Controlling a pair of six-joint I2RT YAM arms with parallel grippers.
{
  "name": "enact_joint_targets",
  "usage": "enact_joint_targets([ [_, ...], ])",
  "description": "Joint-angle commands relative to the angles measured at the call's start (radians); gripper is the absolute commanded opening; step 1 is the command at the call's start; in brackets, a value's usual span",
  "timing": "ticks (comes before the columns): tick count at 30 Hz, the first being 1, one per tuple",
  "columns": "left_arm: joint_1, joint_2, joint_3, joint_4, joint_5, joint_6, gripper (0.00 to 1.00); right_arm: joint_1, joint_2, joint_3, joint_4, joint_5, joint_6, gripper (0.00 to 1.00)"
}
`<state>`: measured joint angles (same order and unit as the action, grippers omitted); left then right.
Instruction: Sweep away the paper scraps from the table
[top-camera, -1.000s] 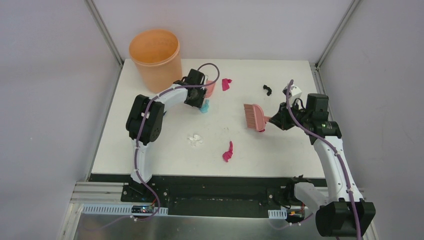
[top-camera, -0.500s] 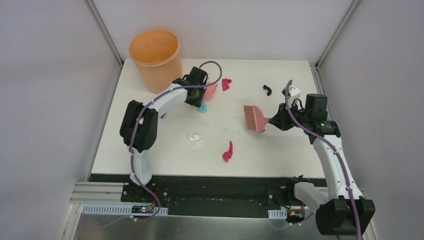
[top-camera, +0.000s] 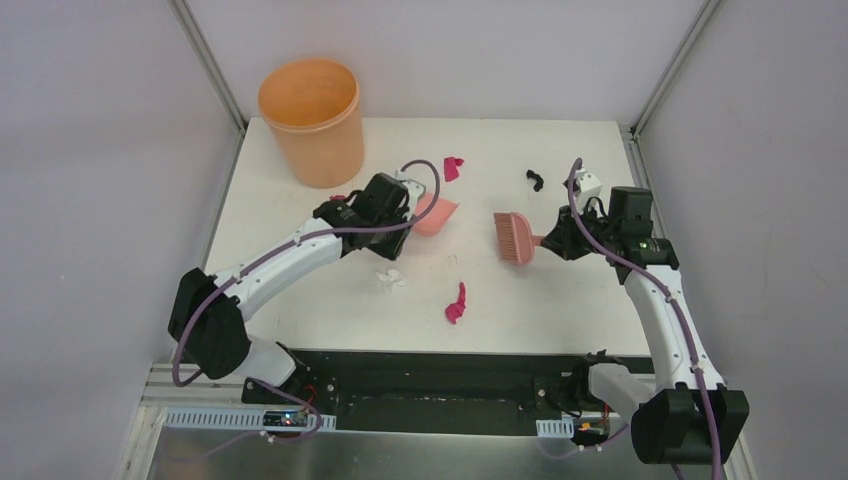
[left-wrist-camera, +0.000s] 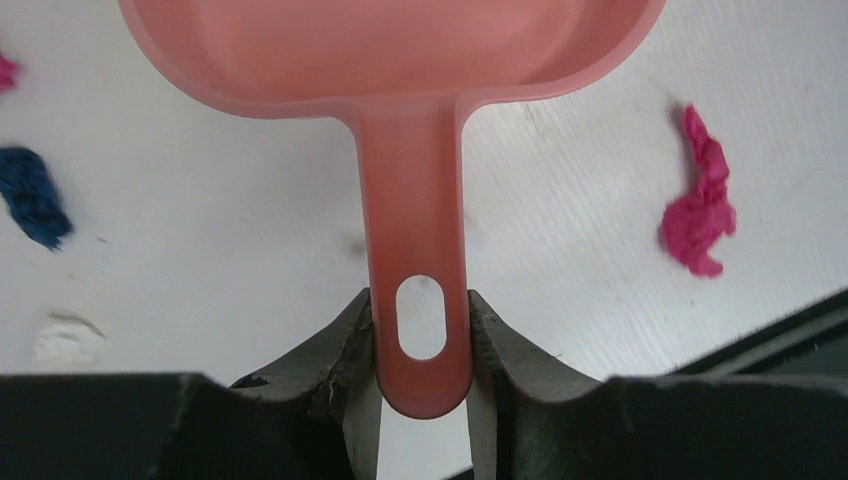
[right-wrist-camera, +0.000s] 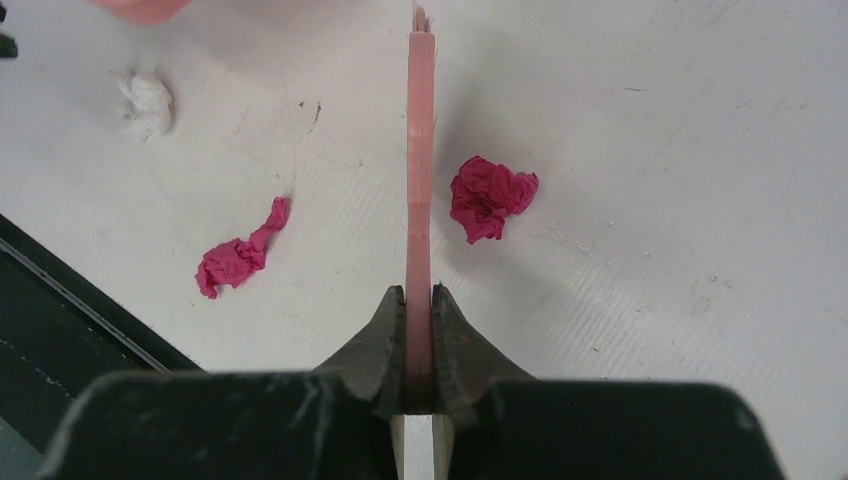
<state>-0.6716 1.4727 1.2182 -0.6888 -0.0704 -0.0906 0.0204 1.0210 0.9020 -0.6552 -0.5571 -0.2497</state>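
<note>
At the far left corner of the flat white table (top-camera: 560, 300) stands the round orange plastic bucket (top-camera: 312, 118). The left arm (top-camera: 270, 275) lies low and stretched out. It runs from its base at the near left, up and rightward to the table's middle. The left gripper (left-wrist-camera: 420, 325) is clamped on the slotted handle end of the salmon-pink plastic dustpan (left-wrist-camera: 400, 60), one finger pressing each side. The dustpan's long axis runs rightward from the wrist, its mouth facing right. Whether its lip rests on the table is hard to judge from above.

A small blue scrap (left-wrist-camera: 32, 196) lies beside the pan. A crumpled white paper wad (top-camera: 390, 278) sits just nearer than the wrist. Further right, a long magenta scrap (top-camera: 457, 302) lies near the front edge, its length running near to far. A magenta wad (top-camera: 453, 167) lies toward the far edge.

The salmon-pink hand brush (top-camera: 518, 238) lies left to right, with its bristle head leftward facing the dustpan. A small black scrap (top-camera: 535, 180) lies beyond it. The right gripper (right-wrist-camera: 419, 300) is pinched tight on the brush's thin handle. The right arm (top-camera: 665, 310) rises from the near right, its wrist bent leftward.
</note>
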Motion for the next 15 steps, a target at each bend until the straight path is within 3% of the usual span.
enact_joint_targets([
  [1,-0.047,-0.131,-0.109,-0.036,0.052,-0.073,0.01,-0.018,0.006,0.017,0.019,0.023,-0.021,0.0],
  [5,-0.056,-0.233,-0.173,-0.074,0.007,-0.072,0.0,-0.018,-0.002,0.066,-0.092,-0.179,-0.085,0.0],
  [9,-0.056,-0.3,-0.254,-0.016,-0.104,-0.058,0.0,0.025,0.08,0.176,-0.367,-0.444,-0.264,0.0],
  [12,-0.056,-0.328,-0.302,0.03,-0.126,-0.069,0.0,0.125,0.219,0.319,-0.594,-0.442,-0.371,0.0],
  [15,-0.056,-0.329,-0.307,0.034,-0.15,-0.062,0.0,0.193,0.333,0.375,-0.653,-0.408,-0.342,0.0],
])
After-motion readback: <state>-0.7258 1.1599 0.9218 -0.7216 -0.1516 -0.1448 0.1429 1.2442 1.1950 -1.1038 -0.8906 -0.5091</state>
